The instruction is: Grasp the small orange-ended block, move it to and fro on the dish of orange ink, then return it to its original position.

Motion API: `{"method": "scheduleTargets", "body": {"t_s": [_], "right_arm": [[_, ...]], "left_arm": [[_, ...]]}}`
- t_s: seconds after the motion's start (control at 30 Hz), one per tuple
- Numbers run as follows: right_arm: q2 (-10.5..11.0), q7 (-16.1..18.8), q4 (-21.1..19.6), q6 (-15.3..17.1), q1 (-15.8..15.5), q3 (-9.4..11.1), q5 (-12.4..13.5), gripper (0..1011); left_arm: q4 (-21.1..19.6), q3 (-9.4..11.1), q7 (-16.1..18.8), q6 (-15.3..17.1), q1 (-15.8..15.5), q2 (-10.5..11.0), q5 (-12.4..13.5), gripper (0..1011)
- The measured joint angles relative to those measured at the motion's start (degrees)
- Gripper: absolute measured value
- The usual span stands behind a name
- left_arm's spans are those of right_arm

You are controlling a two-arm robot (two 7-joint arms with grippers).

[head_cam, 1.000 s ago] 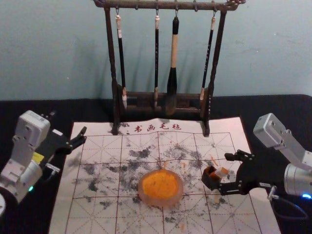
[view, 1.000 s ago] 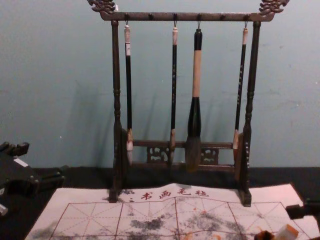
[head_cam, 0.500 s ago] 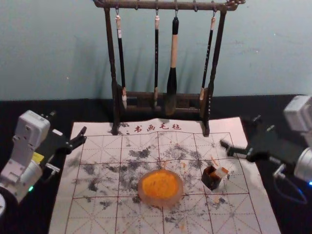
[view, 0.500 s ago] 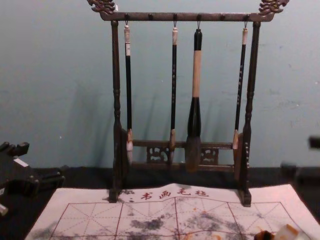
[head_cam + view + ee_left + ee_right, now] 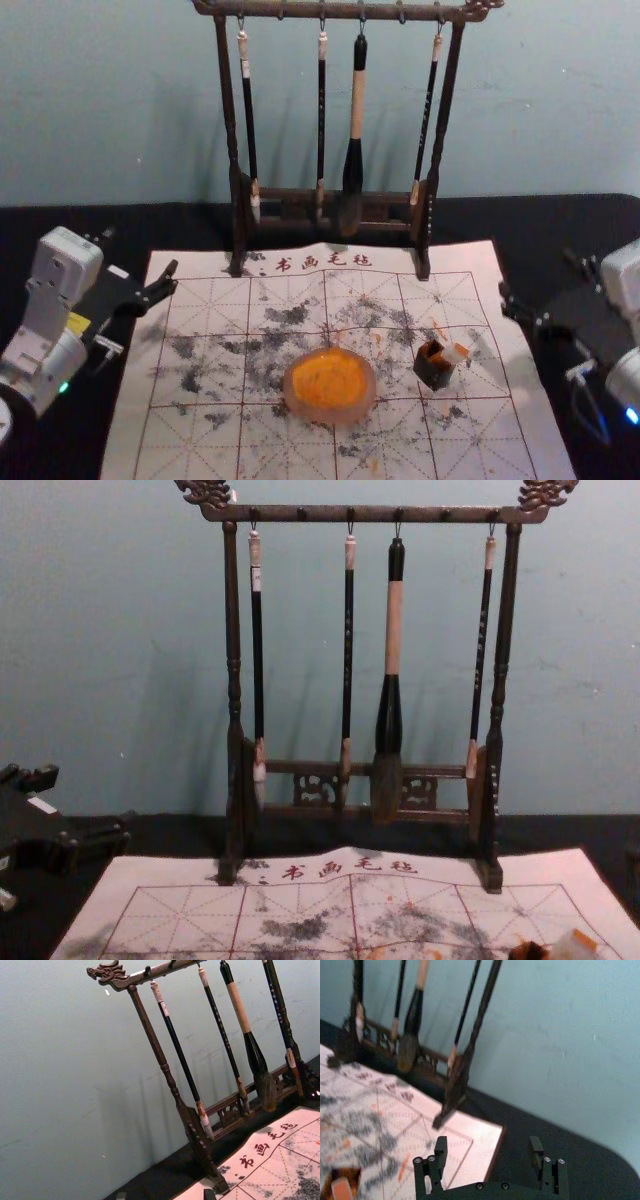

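Hanging at ten o'clock, with the dish of orange ink as the clock's centre, the left gripper (image 5: 140, 252) is near the mat's far left corner, jaws apart; the dark wooden rack (image 5: 340, 11) stands at twelve o'clock, four brushes hanging from its bar, the thick brush (image 5: 355, 155) third from the left, between thinner ones; the dish of orange ink (image 5: 332, 413) rests on the gridded mat (image 5: 165, 435), which bears grey and black smudges and some orange marks; at three o'clock, near the dish yet apart from it, the small dark box (image 5: 430, 375) stands on the mat; the orange-ended block (image 5: 455, 353) sits tilted in it, its pale part sticking out; at two o'clock, well apart from the box, the right gripper (image 5: 535, 272) is by the mat's right edge, jaws wide apart.
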Motion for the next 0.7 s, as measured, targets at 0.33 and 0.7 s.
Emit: {"method": "scheduleTargets", "body": {"t_s": [0.33, 0.7], "right_arm": [[-3.33, -3.13, 3.97, -0.98, -0.61, -0.50, -3.66, 1000], [-3.12, -3.08, 3.75, -0.99, -0.59, -0.52, -3.61, 1000]], "left_arm": [[0.00, 0.00, 0.00, 0.00, 0.00, 0.00, 0.00, 1001], [0.00, 0.00, 0.00, 0.00, 0.00, 0.00, 0.00, 1001]]}}
